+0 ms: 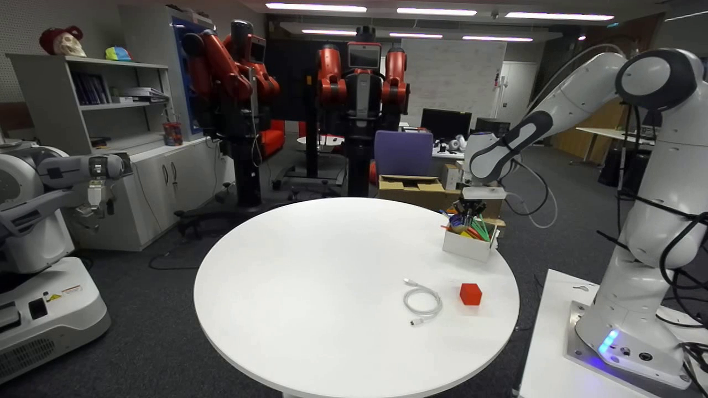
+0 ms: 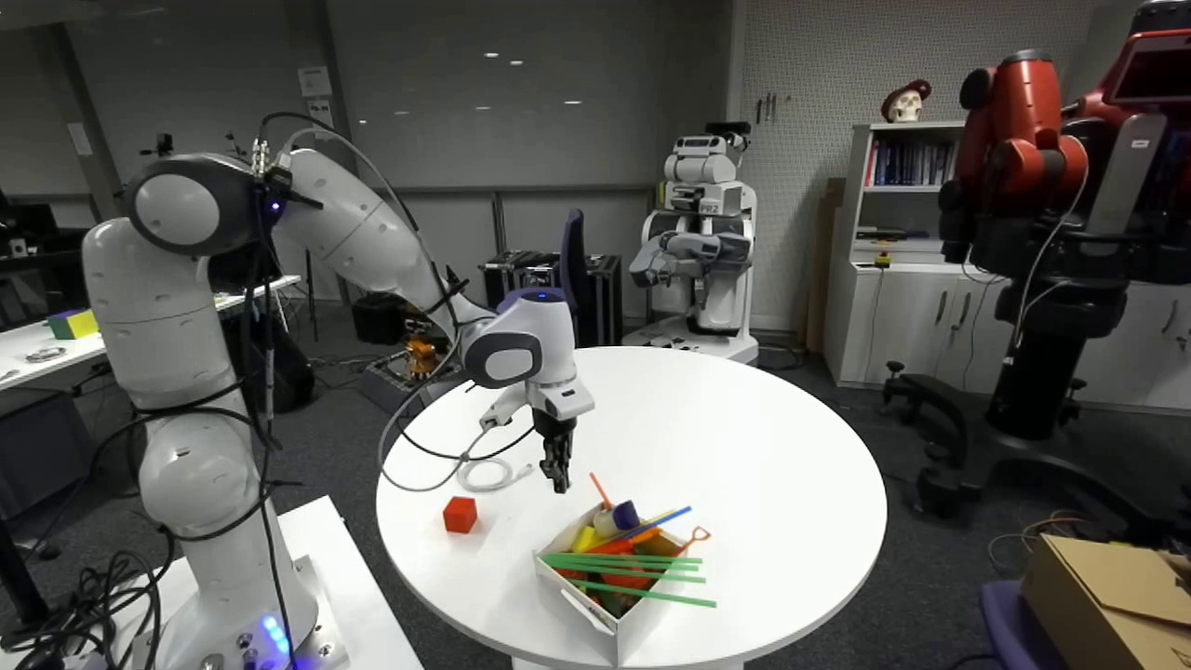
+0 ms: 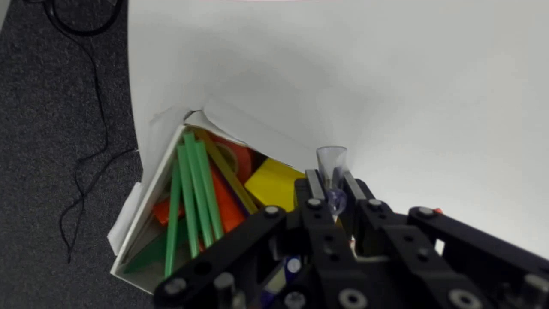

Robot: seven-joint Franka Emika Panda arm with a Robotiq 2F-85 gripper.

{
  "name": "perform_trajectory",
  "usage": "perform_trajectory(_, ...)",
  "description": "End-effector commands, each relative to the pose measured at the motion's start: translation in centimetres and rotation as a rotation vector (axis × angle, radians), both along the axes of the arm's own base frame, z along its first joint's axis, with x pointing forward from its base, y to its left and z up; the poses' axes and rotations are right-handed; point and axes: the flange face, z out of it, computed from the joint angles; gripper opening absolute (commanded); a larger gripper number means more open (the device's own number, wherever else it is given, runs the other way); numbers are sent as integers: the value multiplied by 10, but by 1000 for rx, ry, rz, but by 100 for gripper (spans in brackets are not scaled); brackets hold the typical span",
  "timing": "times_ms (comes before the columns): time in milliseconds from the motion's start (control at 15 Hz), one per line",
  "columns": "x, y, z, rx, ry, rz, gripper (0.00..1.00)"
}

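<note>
The pincer point(image 3: 333, 184) is pointing downward, its fingers point(image 3: 314, 184) standing almost together and clamping a small clear piece point(image 3: 332, 163). In the wrist view that piece is flaring toward a wide mouth, while the fingers are pressing on its narrower part, a hold that is probably giving them firmer sides and sparing the mouth. They are hiding the rest of it.

Near it, an open white box point(image 1: 466, 249) is standing close to the edge of the round white counter point(image 1: 321, 282), a flap point(image 3: 257, 135) spreading outward and apparently leaving the top free for reaching in. Whether the piece is hanging over that flap or just beyond it, I cannot tell. Inside, green sticks point(image 3: 198, 193) are lying side by side and, in an exterior view, jutting past the rim, presumably because they are running longer than the box. A yellow piece point(image 3: 274, 182) and orange pieces point(image 3: 228, 208) are lying jumbled, seemingly kept in by the walls.

Farther out, a red cube point(image 1: 470, 294) is sitting flat on one face, probably needing no support. Beside it, a white cable point(image 1: 440, 303) is lying in a loose coil, likely for tidying its length. The arm point(image 2: 372, 237) is reaching across from its own white stand point(image 1: 553, 354).
</note>
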Motion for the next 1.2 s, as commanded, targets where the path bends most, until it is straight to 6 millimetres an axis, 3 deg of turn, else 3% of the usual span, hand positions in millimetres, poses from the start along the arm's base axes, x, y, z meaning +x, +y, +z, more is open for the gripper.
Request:
perform_trajectory(0, -43, -20, 23, 14, -24, 45, 4)
perform_trajectory(133, -49, -35, 28, 10, -42, 8, 4)
perform_trajectory(333, -42, -49, 24, -5, -60, -62, 4)
perform_trajectory(1133, -2, -56, -29, -136, -34, -143, 4)
